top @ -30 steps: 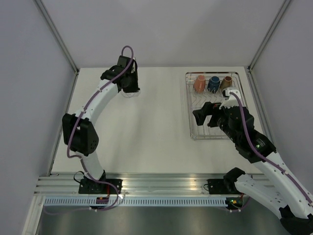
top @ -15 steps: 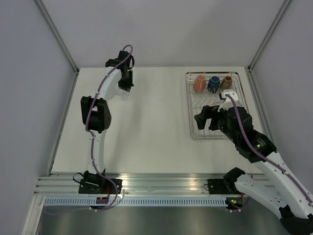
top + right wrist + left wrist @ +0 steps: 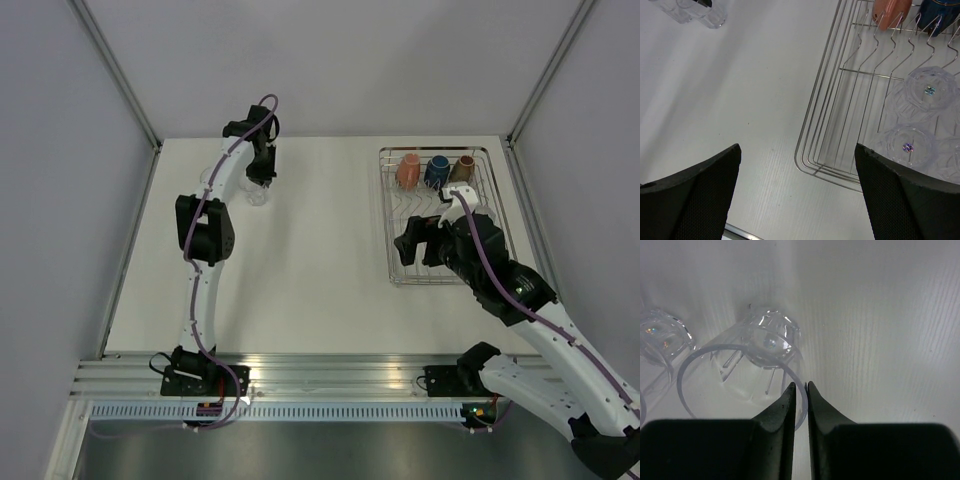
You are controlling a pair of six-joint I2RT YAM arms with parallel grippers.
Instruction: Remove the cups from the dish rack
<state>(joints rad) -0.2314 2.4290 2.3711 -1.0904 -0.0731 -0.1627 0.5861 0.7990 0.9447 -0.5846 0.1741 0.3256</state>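
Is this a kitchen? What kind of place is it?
Probably a robot lab, not a kitchen: two robot arms bolted to a white table, plain walls around it, and a dish rack holding cups.

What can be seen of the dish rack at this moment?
The dish rack is a rectangular silver wire rack with thin parallel bars, a raised rim and zigzag upright prongs. It lies flat on the white table at its far right. At its far end a salmon-orange mug, a dark blue mug and a brown mug rest among the prongs. At least two clear glass tumblers stand upside down nearer the arms. The right gripper, fingers open, hangs over its near left part.
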